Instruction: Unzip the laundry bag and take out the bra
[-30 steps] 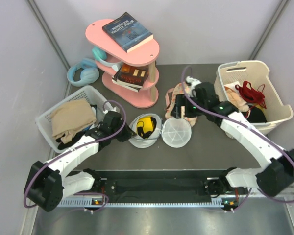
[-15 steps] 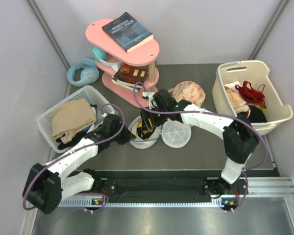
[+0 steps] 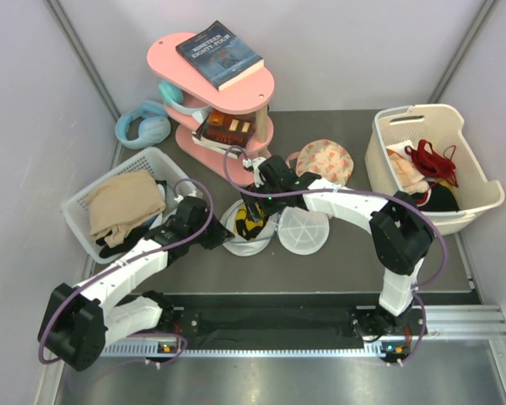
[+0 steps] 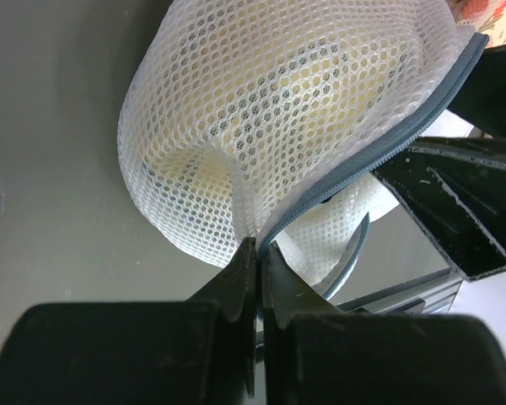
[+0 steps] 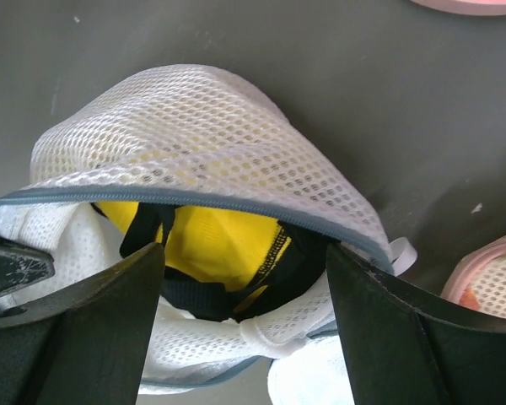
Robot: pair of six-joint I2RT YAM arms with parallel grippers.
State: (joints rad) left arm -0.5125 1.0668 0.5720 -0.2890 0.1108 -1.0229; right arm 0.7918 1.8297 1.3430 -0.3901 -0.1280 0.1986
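Observation:
The laundry bag lies unzipped in front of the pink stand, its round mesh lid folded out to the right. The yellow bra with black straps sits inside the open bag; in the right wrist view the bra shows under the zip rim of the bag. My left gripper is shut on the bag's left rim; the left wrist view shows the gripper pinching mesh and zip of the bag. My right gripper is open over the bag's mouth, its gripper straddling the bra.
A pink three-tier stand with books stands behind the bag. A white basket with tan cloth is at the left, another white basket with a red garment at the right. A peach floral piece lies behind the lid. Blue headphones lie at the far left.
My right arm has swung left from the peach floral piece to the open bag and now hovers over the bra. The left gripper has kept its hold on the bag's rim.

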